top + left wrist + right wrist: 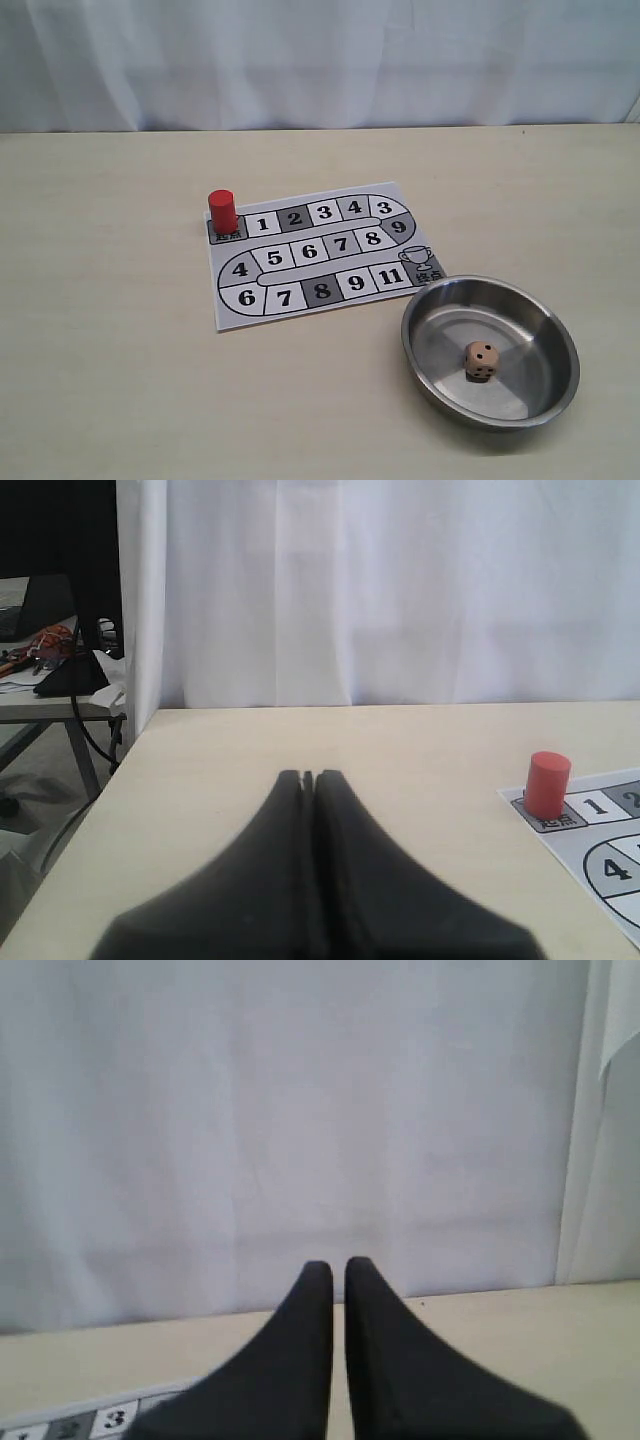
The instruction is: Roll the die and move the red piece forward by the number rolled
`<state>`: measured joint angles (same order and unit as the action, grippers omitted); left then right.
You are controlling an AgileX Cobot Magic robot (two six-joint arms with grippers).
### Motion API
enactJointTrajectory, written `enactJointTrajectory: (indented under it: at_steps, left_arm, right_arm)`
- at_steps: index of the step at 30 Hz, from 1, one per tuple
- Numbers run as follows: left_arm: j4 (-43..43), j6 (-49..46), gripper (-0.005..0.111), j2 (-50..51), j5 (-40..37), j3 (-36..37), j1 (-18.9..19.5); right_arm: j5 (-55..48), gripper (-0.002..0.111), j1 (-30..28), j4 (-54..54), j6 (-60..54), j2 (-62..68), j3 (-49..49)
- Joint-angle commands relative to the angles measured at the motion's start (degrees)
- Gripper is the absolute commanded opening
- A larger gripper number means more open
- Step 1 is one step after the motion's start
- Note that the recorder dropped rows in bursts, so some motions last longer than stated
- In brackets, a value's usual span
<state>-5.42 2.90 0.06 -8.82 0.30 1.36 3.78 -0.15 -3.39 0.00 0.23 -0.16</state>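
**Die in the bowl, pawn at the start: the roll comes first**

The table fills the lower three quarters of the exterior frame, with a white curtain behind it. At the middle lies the board, a printed sheet with a winding track of numbered squares. At the lower right, just beside the board's corner, sits the steel bowl.

The red piece stands upright on the grey start square at the board's upper left corner, next to square 1. The die rests on the bowl's floor, near the bowl's centre and clear of the wall. Its pips are too small for us to read with confidence.

Neither arm shows in the exterior frame. The left gripper is closed tip to tip and holds nothing. The right gripper is all but closed, with only a thin slit between the fingers, and is likewise empty. Both hang above the table, well apart from the task's things.

We judge that the task stands at its first step, the roll. The right arm is on the bowl's side, so we expect it to part its fingers, come down inside the rim, pinch the die, lift it and let it tumble back. The bowl's sloped wall leaves little room, so a straight descent looks safest. Only then can we count the pawn's squares.
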Motion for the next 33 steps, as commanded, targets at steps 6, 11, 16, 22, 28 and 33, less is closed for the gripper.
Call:
enactJointTrajectory:
  at_steps: [6,11,16,22,28,33]
  left_arm:
    - [0.1,0.1,0.0,-0.1,0.7,-0.3,0.0]
    - [0.1,0.1,0.0,-0.1,0.7,-0.3,0.0]
    - [0.1,0.1,0.0,-0.1,0.7,-0.3,0.0]
    - [0.1,0.1,0.0,-0.1,0.7,-0.3,0.0]
    - [0.1,0.1,0.0,-0.1,0.7,-0.3,0.0]
    - [0.1,0.1,0.0,-0.1,0.7,-0.3,0.0]
  right_arm:
    - [-16.9,0.004,-0.2,-6.4,0.0,0.2,-14.9]
    - [-32.0,0.004,-0.2,-6.1,-0.8,8.6,-26.8]
    - [-41.1,0.006,-0.2,-6.1,-9.7,23.4,-36.9]
    - [-46.6,0.046,4.9,-7.5,-18.5,43.6,-42.2]
    - [-45.3,0.058,11.7,-7.5,-16.7,58.8,-42.5]
    - [-44.0,0.058,12.3,-8.3,-16.7,67.0,-42.5]
